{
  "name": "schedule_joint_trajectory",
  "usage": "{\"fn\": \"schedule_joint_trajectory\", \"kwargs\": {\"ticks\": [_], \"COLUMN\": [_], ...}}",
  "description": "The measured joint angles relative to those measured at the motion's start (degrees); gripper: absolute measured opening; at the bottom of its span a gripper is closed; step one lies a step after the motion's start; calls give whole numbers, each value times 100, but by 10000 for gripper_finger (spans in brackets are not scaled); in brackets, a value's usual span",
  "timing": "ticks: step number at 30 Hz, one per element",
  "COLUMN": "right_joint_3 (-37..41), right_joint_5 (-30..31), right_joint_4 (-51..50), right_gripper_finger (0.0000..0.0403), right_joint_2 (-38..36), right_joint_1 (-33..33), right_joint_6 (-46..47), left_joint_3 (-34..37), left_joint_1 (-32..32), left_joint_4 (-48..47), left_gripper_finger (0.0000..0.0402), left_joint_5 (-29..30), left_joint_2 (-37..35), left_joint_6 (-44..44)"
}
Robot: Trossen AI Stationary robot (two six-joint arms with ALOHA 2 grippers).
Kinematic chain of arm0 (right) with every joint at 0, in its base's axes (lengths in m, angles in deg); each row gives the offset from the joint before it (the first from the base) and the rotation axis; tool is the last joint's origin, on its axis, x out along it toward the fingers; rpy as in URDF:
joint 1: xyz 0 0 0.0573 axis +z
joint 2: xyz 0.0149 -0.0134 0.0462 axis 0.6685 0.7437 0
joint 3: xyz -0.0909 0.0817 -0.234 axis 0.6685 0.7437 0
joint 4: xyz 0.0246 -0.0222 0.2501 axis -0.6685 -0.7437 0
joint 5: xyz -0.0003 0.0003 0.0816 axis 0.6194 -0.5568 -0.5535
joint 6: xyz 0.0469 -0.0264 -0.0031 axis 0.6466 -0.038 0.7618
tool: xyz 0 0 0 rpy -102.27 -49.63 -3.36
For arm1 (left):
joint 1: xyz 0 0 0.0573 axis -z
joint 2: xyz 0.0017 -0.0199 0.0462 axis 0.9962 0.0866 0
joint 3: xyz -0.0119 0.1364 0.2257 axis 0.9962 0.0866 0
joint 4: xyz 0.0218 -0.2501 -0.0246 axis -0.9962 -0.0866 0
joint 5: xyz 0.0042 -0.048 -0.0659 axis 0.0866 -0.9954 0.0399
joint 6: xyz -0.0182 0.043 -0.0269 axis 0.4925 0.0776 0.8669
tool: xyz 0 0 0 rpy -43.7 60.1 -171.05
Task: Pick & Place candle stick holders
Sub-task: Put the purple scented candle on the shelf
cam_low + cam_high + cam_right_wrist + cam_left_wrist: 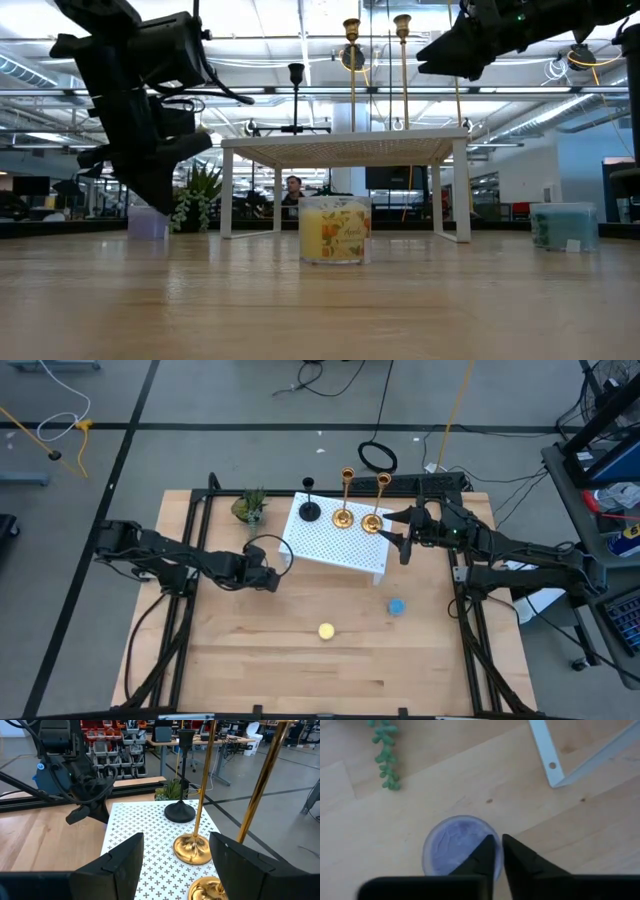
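Observation:
Two brass candle stick holders [344, 517] [373, 522] and a shorter black one [310, 510] stand upright on their round bases on the white perforated stand [330, 545]. They also show in the low view [351, 60] [402, 60] [296, 95]. My right gripper [391, 528] is open at the stand's right end. In the right wrist view [175, 865] its fingers stand on either side of the brass bases [192, 849] [207, 889] without touching them. My left gripper [272, 578] is shut, left of the stand, over a purple jar [455, 845]. My left gripper points down over the purple jar's lid [447, 840] with its fingers shut. I cannot tell whether the fingertips touch the lid.
A yellow candle jar [326, 631] and a blue jar [397, 606] stand on the wooden table nearer the front. A small green potted plant [250, 507] stands at the stand's far left. The black frame rails [190, 530] run along both table sides.

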Motion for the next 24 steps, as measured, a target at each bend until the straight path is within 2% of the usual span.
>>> {"fn": "schedule_joint_trajectory", "kwargs": {"ticks": [2,7,14,18,24], "right_joint_3": [0,0,0,2,2], "right_joint_5": [0,-2,-2,-2,-2], "right_joint_4": [-5,-71,-139,-164,-160], "right_gripper_finger": [224,224,224,224,224], "right_joint_2": [0,-2,0,-2,0], "right_joint_1": [0,0,0,0,0], "right_joint_6": [0,0,-7,-13,-15], "left_joint_3": [0,-7,-344,-813,-1922], "left_joint_1": [0,0,173,451,1105], "left_joint_4": [6,27,-11,-469,-1646], "left_gripper_finger": [10,17,10,5,6], "left_joint_5": [8,-33,-626,-761,-722], "left_joint_2": [0,0,-90,-116,-116], "left_joint_6": [1,57,-44,11,340]}}
